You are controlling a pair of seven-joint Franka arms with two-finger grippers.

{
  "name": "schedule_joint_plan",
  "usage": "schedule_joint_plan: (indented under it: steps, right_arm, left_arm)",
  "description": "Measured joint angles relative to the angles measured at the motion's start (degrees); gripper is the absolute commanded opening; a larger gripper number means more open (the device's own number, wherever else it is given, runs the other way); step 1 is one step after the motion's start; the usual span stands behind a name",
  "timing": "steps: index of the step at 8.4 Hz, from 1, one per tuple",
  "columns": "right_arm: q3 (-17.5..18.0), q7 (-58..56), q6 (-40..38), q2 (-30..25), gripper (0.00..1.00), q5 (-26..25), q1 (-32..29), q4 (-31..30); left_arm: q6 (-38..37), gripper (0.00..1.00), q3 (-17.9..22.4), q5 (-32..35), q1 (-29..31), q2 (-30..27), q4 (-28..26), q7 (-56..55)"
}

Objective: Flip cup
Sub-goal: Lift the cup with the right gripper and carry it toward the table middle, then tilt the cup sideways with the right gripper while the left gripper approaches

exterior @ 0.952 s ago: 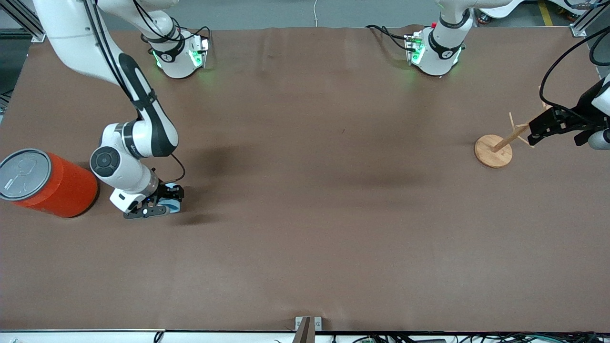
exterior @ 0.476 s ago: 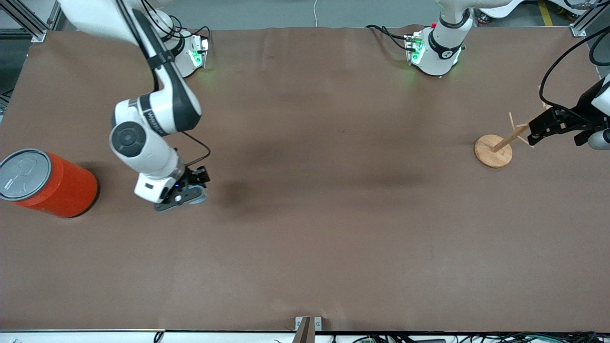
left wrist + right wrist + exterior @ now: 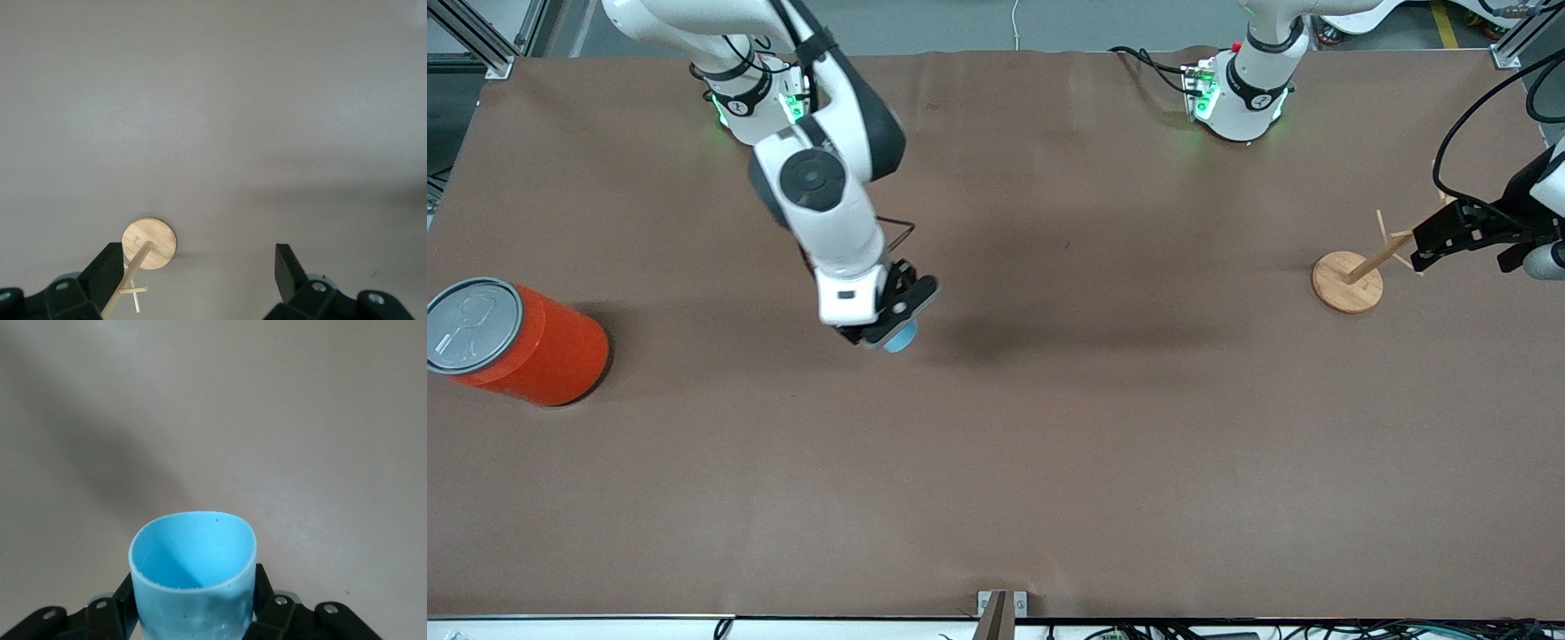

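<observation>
My right gripper point(image 3: 891, 327) is shut on the small light blue cup point(image 3: 900, 337) and holds it up in the air over the table's middle, toward the right arm's end. In the right wrist view the cup point(image 3: 193, 580) sits between the two black fingers point(image 3: 113, 613), its bright blue inside facing the wrist camera. My left gripper point(image 3: 1423, 253) is open and empty, hanging over the wooden peg stand point(image 3: 1348, 281) at the left arm's end. In the left wrist view its fingers point(image 3: 107, 273) stand wide apart above the stand's round base point(image 3: 149, 242).
A large orange canister point(image 3: 516, 342) with a grey lid stands at the right arm's end of the table. The brown table cover point(image 3: 1049, 444) is bare toward the front camera.
My right arm has lifted the cup off the table beside the canister and carried it toward the table's middle. The left arm has not moved.
</observation>
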Motion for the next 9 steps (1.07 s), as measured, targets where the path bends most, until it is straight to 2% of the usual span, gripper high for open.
schedule_joint_plan:
  steps: [2, 4, 7, 9]
  right_arm:
    - [0.0, -6.7, 0.3, 3.0, 0.25, -0.4, 3.9, 2.9]
    - [0.0, -12.9, 1.4, 8.4, 0.25, -2.2, 7.2, 7.9]
    - [-0.1, -14.8, 11.0, 16.2, 0.25, -4.4, 12.3, 10.5]
    - [-0.1, -15.2, 12.6, 19.8, 0.25, -6.0, 14.2, 12.9]
  left_arm:
    - [0.0, 1.00, 0.0, 0.0, 0.0, 0.0, 0.0, 0.0]
    - [0.0, 1.00, 0.0, 0.0, 0.0, 0.0, 0.0, 0.0]
    - [-0.1, 1.00, -0.1, 0.1, -1.0, 0.6, 0.0, 0.0]
    - [-0.2, 1.00, -0.2, 0.3, -1.5, 1.5, 0.0, 0.0]
